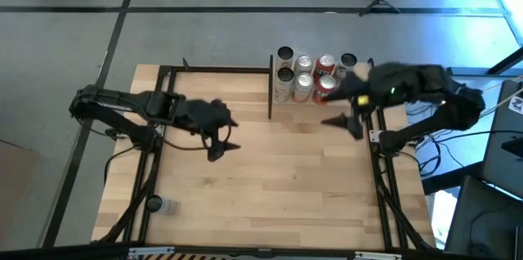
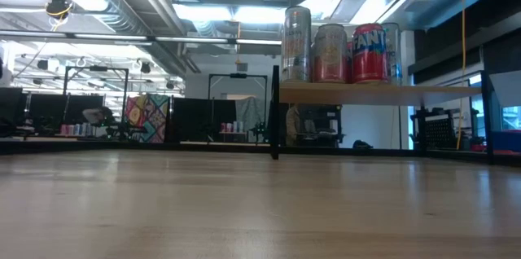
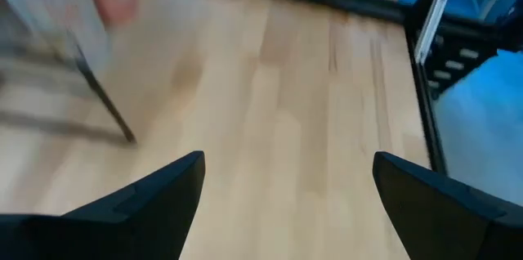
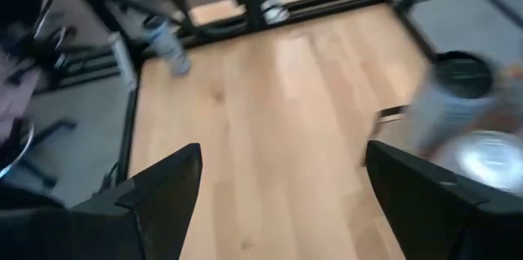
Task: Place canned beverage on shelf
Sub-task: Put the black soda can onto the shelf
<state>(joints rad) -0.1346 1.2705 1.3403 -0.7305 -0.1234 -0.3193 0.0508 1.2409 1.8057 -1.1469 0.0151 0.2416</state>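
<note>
Several cans (image 1: 315, 76), silver and red, stand upright on the shelf (image 2: 383, 93), a light-wood board raised on black posts at the table's far right; they also show in the low view (image 2: 334, 51). My left gripper (image 1: 233, 134) is open and empty above the table's middle left; its wrist view (image 3: 286, 158) shows bare wood between the fingers. My right gripper (image 1: 339, 125) is open and empty just near of the cans, which show blurred beside it in the right wrist view (image 4: 462, 96).
A black upright post (image 1: 270, 88) stands at the shelf's left side, and a black frame (image 1: 216, 69) runs along the far edge. A silver can stands near the table's near left corner. Bare wood (image 1: 286, 178) lies between the arms.
</note>
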